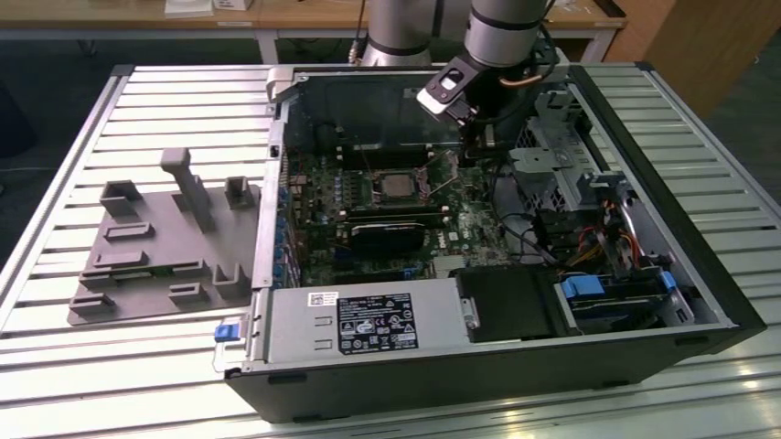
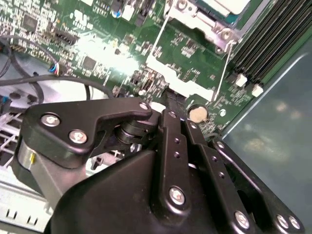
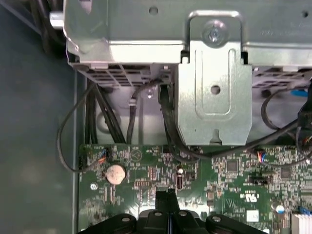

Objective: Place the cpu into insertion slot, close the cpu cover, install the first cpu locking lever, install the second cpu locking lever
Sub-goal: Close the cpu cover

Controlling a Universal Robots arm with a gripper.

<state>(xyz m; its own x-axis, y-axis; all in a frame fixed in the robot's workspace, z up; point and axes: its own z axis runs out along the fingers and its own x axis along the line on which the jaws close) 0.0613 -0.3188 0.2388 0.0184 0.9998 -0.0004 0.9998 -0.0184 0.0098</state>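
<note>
- The open case [image 1: 714,302] was laid flat on the slatted table [image 1: 73,165]; a grey fixture [image 1: 146,265] was set beside it, at the exterior view's left
- The green board [image 1: 482,229] was exposed inside the case; the arm was brought down over it, just beside the slot [image 1: 369,194] on the exterior view's right
- The gripper [image 1: 478,137] was held low above the board; in both wrist views its fingers [image 3: 167,200] were seen pressed together, with nothing made out between them; a coin cell [image 3: 116,173] was seen near the tips
- The cpu [image 1: 393,183] was found seated in the slot, its pale top framed in silver; the first step was judged done
- The cover [image 2: 210,23] was seen lying flat around the cpu in the second wrist view; the closing was judged done as well
- A thin lever [image 2: 225,63] was seen running out from the slot's corner toward the fingers, and a second rod [image 2: 160,39] along the other side; neither was judged latched, though that could not be told for sure; the two lever steps were taken as left to do
</note>
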